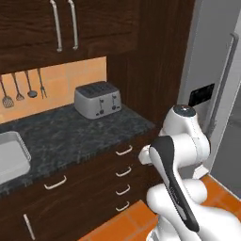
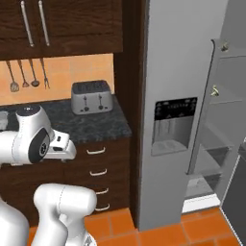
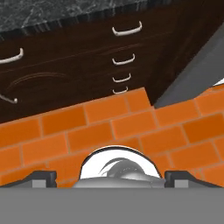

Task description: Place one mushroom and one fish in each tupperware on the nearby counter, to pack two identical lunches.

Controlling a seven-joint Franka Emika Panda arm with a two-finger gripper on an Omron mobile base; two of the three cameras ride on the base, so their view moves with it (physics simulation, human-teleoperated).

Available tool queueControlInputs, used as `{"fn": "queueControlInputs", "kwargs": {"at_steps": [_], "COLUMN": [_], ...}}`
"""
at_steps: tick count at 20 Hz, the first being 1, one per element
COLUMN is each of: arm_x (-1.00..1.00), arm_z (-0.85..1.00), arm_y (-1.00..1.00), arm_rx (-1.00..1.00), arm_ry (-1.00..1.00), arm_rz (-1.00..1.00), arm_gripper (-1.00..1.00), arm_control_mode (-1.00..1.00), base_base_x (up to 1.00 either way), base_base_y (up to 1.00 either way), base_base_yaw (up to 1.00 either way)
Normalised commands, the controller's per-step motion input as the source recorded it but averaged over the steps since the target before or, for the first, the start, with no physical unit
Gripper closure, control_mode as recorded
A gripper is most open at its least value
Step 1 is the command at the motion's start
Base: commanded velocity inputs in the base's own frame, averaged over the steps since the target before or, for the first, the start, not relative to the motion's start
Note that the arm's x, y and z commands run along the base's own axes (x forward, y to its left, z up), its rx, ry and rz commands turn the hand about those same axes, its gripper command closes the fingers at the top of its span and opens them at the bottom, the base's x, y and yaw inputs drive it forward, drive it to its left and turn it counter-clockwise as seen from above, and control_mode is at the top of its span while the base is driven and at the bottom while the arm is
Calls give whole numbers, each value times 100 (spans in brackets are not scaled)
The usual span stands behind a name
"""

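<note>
One silver toaster (image 1: 98,99) stands at the far right of the counter (image 1: 70,134), near the tall dark side panel. One light-grey tupperware (image 1: 12,155) lies at the counter's left, near its front edge and cut off by the picture's left edge. Four utensils (image 1: 21,88) hang on the orange wall behind. Four drawer handles (image 3: 121,59) stack below the counter's right end. Orange floor tiles (image 3: 109,127) lie open beneath the gripper (image 3: 110,177), whose fingers stand spread wide, holding nothing.
</note>
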Motion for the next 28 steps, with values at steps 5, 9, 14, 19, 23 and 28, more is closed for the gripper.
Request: {"fn": "queueControlInputs", "kwargs": {"at_steps": [5,9,14,19,23,28], "arm_x": [0,0,0,0,0,0], "arm_z": [0,0,0,0,0,0], "arm_y": [0,0,0,0,0,0], "arm_rx": [0,0,0,0,0,0], "arm_ry": [0,0,0,0,0,0], "arm_rz": [0,0,0,0,0,0], "arm_gripper": [-100,-100,-100,-100,-100,-100], "arm_control_mode": [100,100,100,100,100,100], "base_base_x": [2,4,17,31,42,42], "base_base_y": [-100,-100,-82,-76,-43,-35], "base_base_yaw": [-13,-7,-2,0,1,10]}}
